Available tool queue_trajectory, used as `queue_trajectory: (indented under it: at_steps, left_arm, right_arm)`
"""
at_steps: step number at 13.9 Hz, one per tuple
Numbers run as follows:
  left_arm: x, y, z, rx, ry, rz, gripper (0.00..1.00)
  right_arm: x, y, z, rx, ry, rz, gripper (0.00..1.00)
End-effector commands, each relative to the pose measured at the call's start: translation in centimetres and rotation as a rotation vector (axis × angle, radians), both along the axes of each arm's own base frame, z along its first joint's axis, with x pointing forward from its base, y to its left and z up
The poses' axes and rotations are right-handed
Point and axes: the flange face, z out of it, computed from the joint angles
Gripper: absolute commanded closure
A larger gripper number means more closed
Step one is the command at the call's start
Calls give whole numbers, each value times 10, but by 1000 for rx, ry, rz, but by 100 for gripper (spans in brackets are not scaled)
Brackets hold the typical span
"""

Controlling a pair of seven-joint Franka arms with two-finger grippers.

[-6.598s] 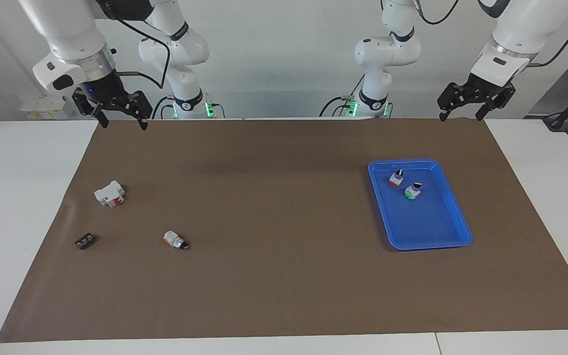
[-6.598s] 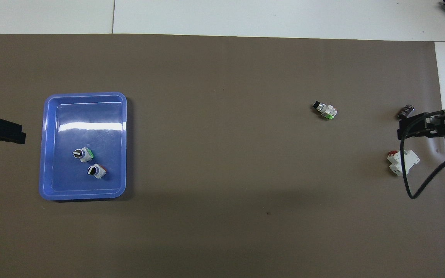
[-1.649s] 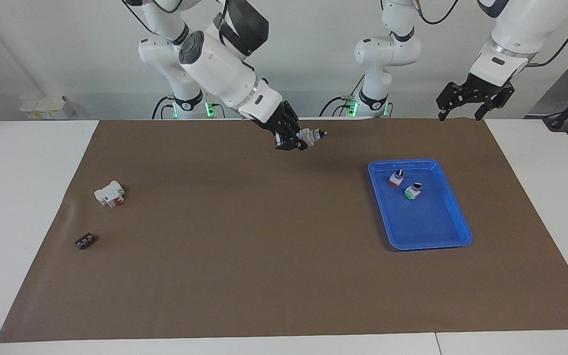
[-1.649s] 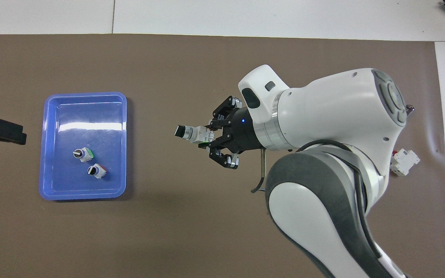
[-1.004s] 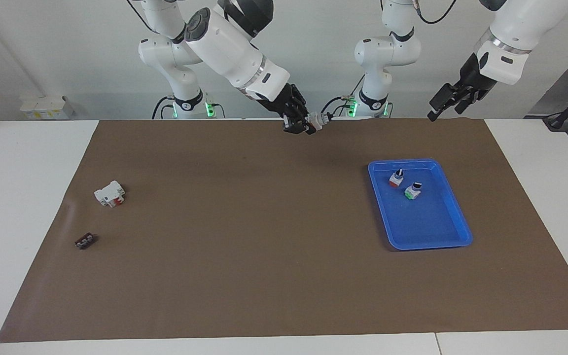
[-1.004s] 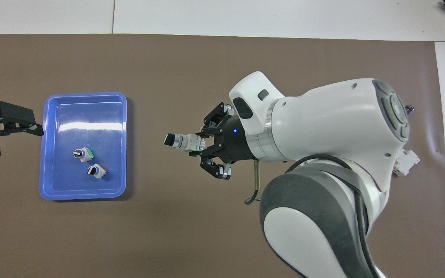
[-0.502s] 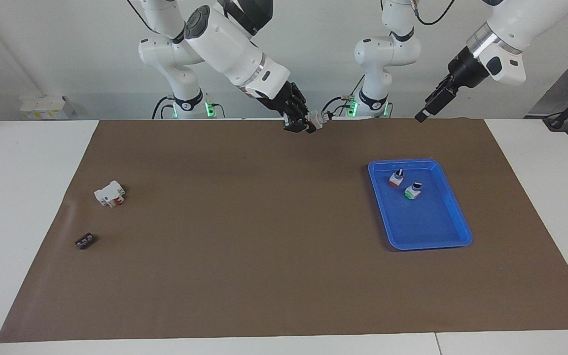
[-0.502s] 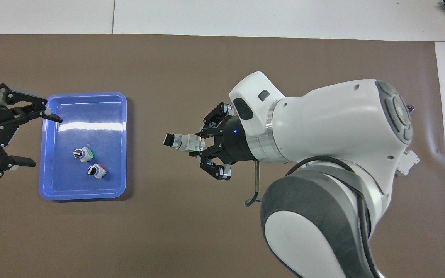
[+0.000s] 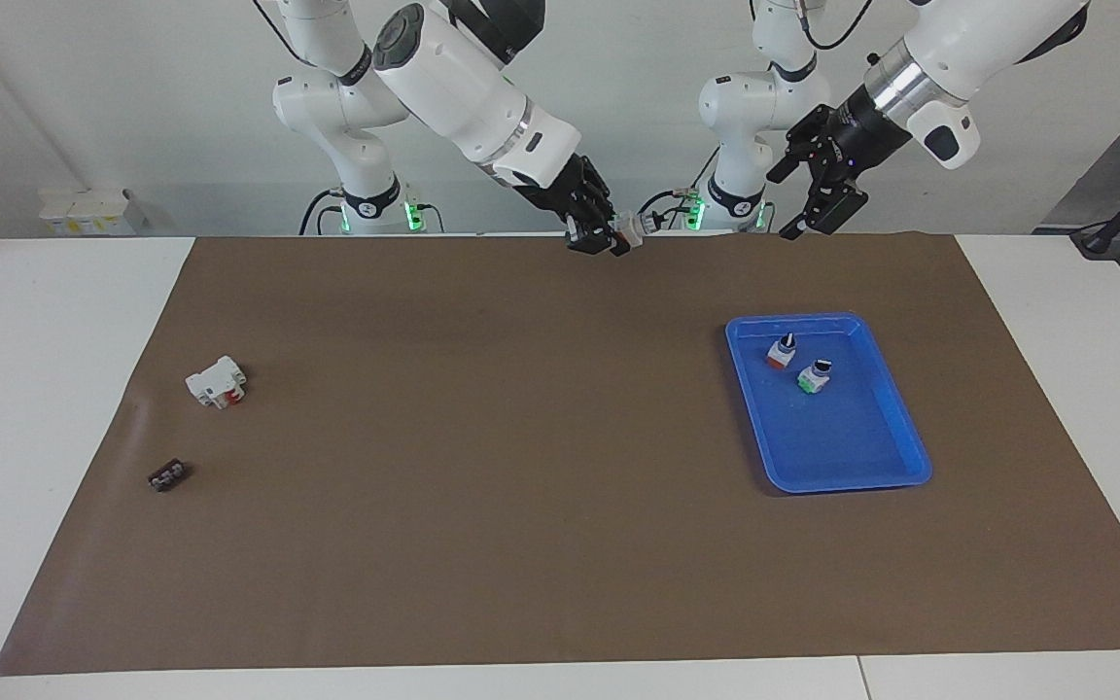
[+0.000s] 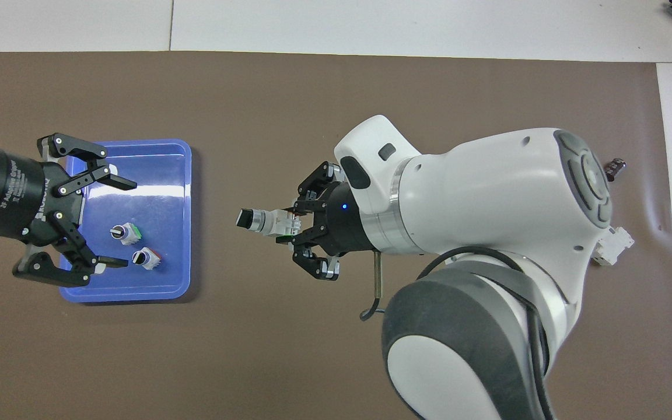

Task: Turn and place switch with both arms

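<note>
My right gripper (image 9: 615,242) clamps the rotary switch (image 10: 266,221) by its white body, raised beside the blue tray (image 9: 895,467), black knob pointing trayward so my left gripper (image 10: 108,221), spread wide above that tray, can take it over.

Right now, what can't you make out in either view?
- Held switch: end colour, both views; right gripper covers it.
- White block: overhead view, right arm hides part.
- Small dark part: facing view, too small to identify.
- Blue tray: overhead view, open left gripper covers part of its rim.
</note>
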Motion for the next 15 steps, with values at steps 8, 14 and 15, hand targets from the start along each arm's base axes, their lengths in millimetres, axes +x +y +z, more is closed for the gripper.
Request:
queue_trajectory:
  at_steps: [8, 14, 15]
  left_arm:
    - [-17, -9, -16, -191, 263, 444, 14]
    - [-22, -14, -24, -263, 336, 573, 23]
    - [-21, -16, -23, -270, 338, 586, 23]
  right_arm:
    - [-10, 11, 5, 29, 7, -40, 100]
    - [-10, 13, 6, 32, 2, -43, 100]
    - [-10, 13, 6, 32, 2, -43, 100]
